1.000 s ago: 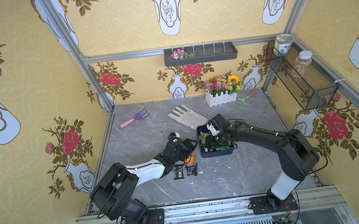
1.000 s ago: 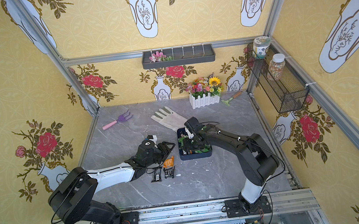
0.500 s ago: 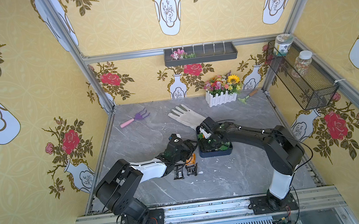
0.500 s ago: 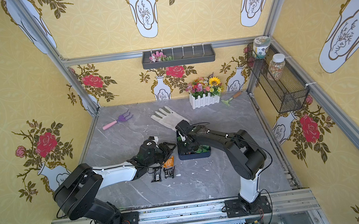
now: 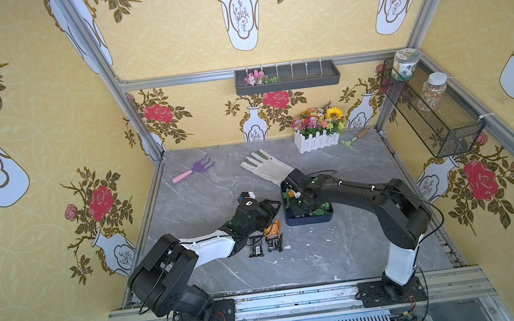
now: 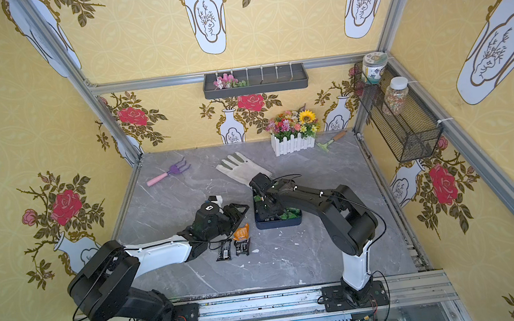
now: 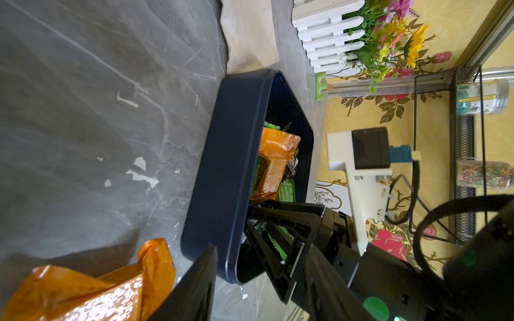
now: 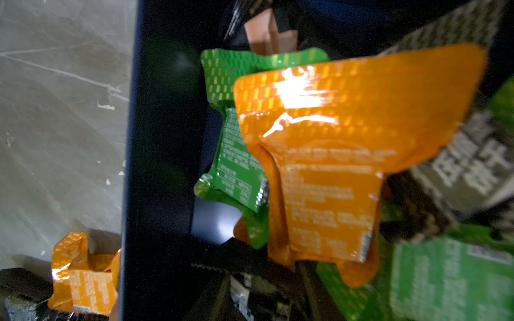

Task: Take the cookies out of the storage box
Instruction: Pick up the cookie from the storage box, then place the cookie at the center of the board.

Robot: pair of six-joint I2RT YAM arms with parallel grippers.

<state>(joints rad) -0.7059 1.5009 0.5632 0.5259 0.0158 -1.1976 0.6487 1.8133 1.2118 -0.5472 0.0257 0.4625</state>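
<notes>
Right pincer sits in the box, half-shut around a black packet beside the orange one, hold unproven; left pincer open, empty, just outside.

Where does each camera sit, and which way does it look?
Top views: paired, high above the front rail, looking down on the table; left arm and right arm show.
Left wrist: on the left arm, looking sideways at the storage box; a left finger and the right hand show.
Right wrist: on the right arm, looking down into the box at an orange packet; a right finger shows.
Shared: both wrist views catch a loose orange packet outside it.
</notes>
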